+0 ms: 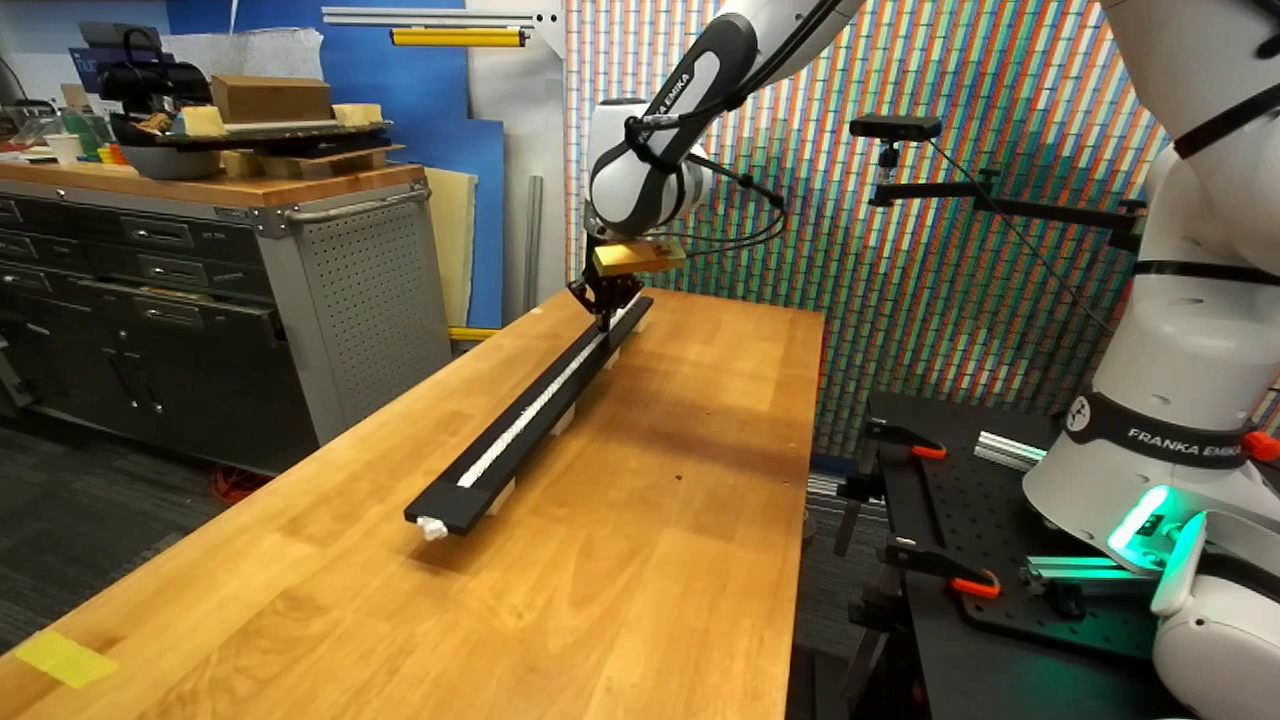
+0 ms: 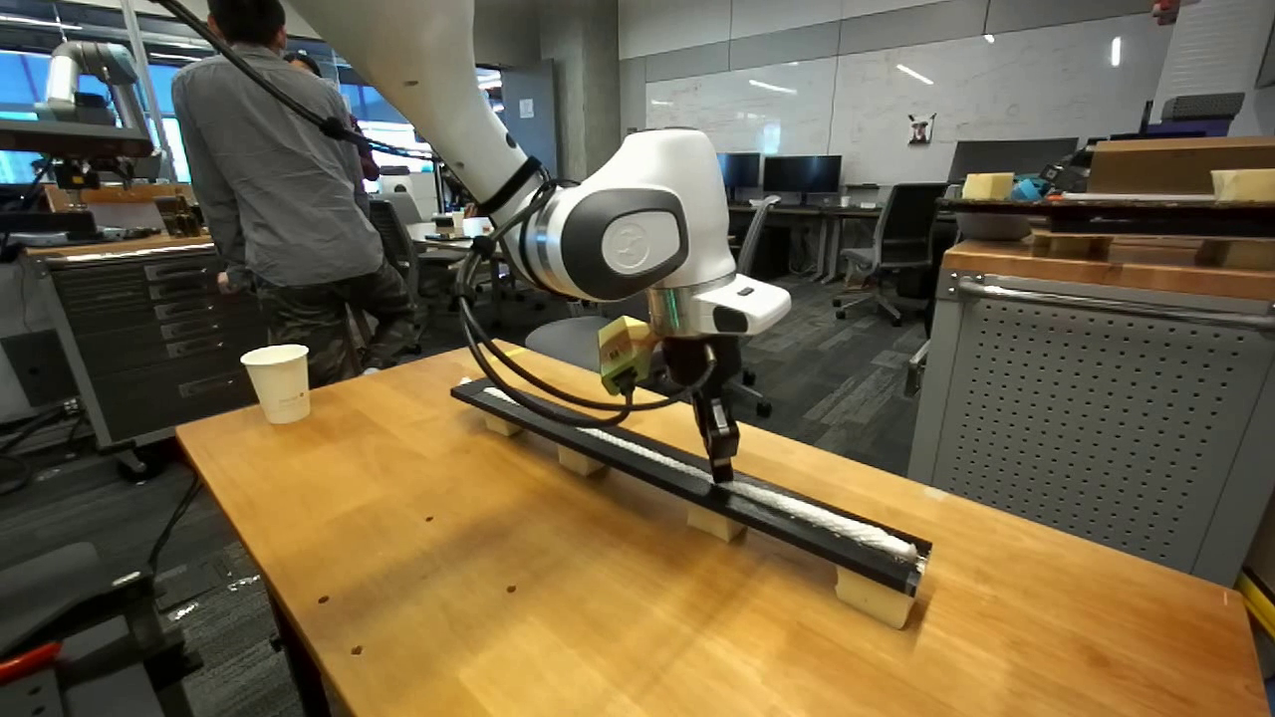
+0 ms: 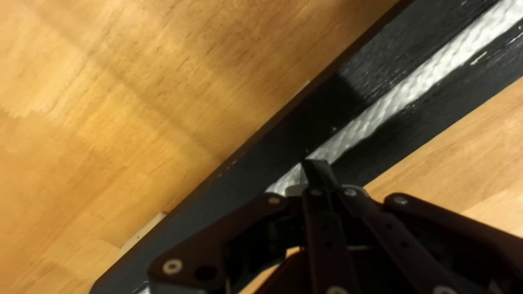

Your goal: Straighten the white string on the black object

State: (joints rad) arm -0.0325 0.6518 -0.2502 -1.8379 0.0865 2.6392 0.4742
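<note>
String (image 1: 537, 408) lies nearly straight on its bar (image 1: 556, 410)

In an exterior view, the string runs along the bar's middle, its visible part stopping just short of the near end. The gripper (image 1: 604, 325) points down over the far part and hides a short stretch. A white tuft (image 1: 432, 527) shows at the near end; whether it belongs to the string is unclear.

In an exterior view, blocks (image 2: 874, 595) prop the bar off the table (image 2: 418, 597), perhaps for clearance. A cable (image 2: 573, 419) crosses the far left part, covering some string.

In the wrist view, the gripper is narrow, its fingertips (image 3: 316, 169) together with no string seen between them, presumably to nudge rather than pinch. Whether they touch the string is hard to tell.
</note>
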